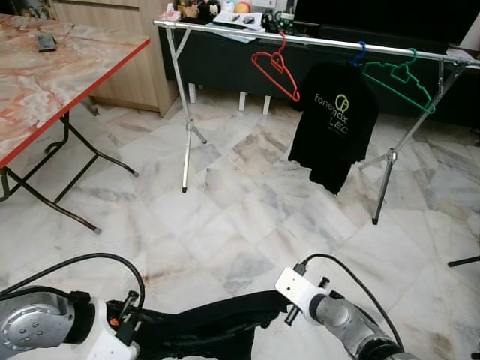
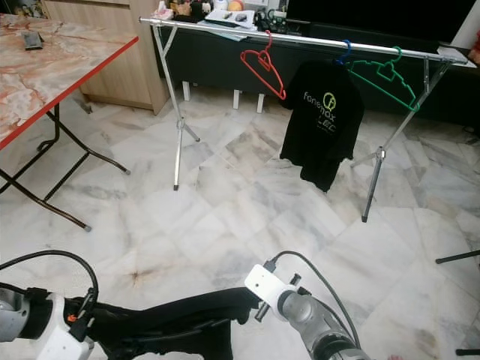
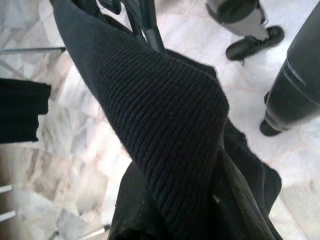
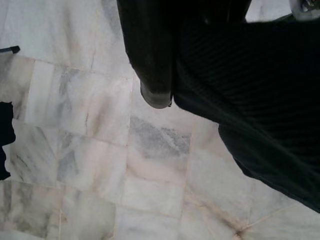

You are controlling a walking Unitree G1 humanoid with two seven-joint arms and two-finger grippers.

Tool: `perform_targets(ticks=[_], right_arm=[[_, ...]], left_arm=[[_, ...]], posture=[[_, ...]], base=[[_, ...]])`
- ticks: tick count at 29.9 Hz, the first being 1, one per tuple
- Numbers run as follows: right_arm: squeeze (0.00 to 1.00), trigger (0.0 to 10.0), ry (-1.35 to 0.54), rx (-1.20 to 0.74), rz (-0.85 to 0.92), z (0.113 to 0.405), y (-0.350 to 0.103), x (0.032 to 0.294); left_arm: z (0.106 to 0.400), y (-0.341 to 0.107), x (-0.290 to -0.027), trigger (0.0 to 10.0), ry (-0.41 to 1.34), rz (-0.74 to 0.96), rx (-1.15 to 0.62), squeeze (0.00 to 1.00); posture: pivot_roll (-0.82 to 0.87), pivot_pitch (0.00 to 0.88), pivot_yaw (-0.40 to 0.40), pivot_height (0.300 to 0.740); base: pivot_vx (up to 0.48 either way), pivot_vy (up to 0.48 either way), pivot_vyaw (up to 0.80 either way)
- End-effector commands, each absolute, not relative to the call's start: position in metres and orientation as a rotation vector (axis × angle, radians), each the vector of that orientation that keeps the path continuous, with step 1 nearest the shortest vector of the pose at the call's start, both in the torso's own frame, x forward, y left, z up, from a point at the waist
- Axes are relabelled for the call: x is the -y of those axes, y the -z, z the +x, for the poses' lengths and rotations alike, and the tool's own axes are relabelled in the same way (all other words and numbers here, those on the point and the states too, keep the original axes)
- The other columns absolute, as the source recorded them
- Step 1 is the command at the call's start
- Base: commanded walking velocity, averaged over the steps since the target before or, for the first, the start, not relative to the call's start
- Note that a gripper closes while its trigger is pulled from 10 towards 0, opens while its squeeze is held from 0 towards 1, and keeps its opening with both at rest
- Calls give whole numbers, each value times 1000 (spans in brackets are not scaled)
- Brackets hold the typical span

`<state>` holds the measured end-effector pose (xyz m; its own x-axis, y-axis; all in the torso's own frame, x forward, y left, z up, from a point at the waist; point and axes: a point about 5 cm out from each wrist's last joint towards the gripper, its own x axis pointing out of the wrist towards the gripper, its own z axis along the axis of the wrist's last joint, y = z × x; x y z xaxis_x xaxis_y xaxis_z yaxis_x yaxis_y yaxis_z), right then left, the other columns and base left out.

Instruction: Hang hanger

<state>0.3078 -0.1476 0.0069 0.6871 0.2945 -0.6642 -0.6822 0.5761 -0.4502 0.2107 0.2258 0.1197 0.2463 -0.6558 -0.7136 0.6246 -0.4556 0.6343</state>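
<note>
The marble floor point(image 1: 247, 217) spreads wide between the robot and the clothes rail point(image 1: 322, 41), which stands well ahead and runs across from left to right. On the rail hang a red hanger point(image 1: 276, 69), a black T-shirt point(image 1: 334, 124) and a green hanger point(image 1: 401, 79); bare bar lies left of the red one. Low and close, a black ribbed garment point(image 1: 210, 326) stretches between the two arms, its length parallel to the rail. Any hanger inside it is hidden. The left gripper point(image 3: 142, 20) and right gripper point(image 4: 165, 65) are both closed on the cloth, holding it between them. Both arms look about equally far from the rail, so the load must travel forward and up
</note>
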Motion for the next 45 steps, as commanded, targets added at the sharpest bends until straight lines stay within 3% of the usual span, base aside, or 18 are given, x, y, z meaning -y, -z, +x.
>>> perform_targets(ticks=[1,11,17,24,25,26,27,28,34,45], right_arm=[[0,0,-316,-776,-811,296,1,218],[0,0,-320,-779,-805,295,1,217],[0,0,-330,-778,-804,296,1,216],[0,0,-353,-744,-764,299,0,207],[0,980,-351,-732,-711,300,-1,203],[0,980,-351,-732,-711,300,-1,203],[0,8235,-354,-713,-643,303,-3,199],[0,10000,-372,-691,-551,306,-5,190],[0,10000,-454,-611,-502,320,-20,170],[0,10000,-542,-554,-479,326,-29,152]], left_arm=[[196,-112,-272,10000,1550,1558,-239,0],[197,-101,-306,10000,1430,1661,-325,0],[209,-110,-297,10000,1276,1663,-83,0],[210,-106,-288,10000,1212,1547,-51,0],[211,-105,-284,10000,1210,1518,-42,0],[211,-105,-284,10000,1210,1518,-42,0],[211,-103,-279,10000,1217,1499,-27,0],[211,-100,-272,10000,1240,1485,-27,0],[218,-88,-281,10000,1185,1522,-253,0],[225,-72,-261,10000,1069,1358,-330,0]], posture=[[213,173,-61,740],[211,175,-59,740],[215,177,-60,740],[211,177,-63,740],[209,177,-65,740],[209,177,-65,740],[208,177,-65,740],[207,177,-67,740],[200,178,-64,740],[196,177,-64,740]], base=[[0,0,0],[0,0,0],[0,0,0],[0,0,0],[0,0,0],[0,0,0],[0,0,0],[0,0,0],[0,0,0],[0,0,0]])
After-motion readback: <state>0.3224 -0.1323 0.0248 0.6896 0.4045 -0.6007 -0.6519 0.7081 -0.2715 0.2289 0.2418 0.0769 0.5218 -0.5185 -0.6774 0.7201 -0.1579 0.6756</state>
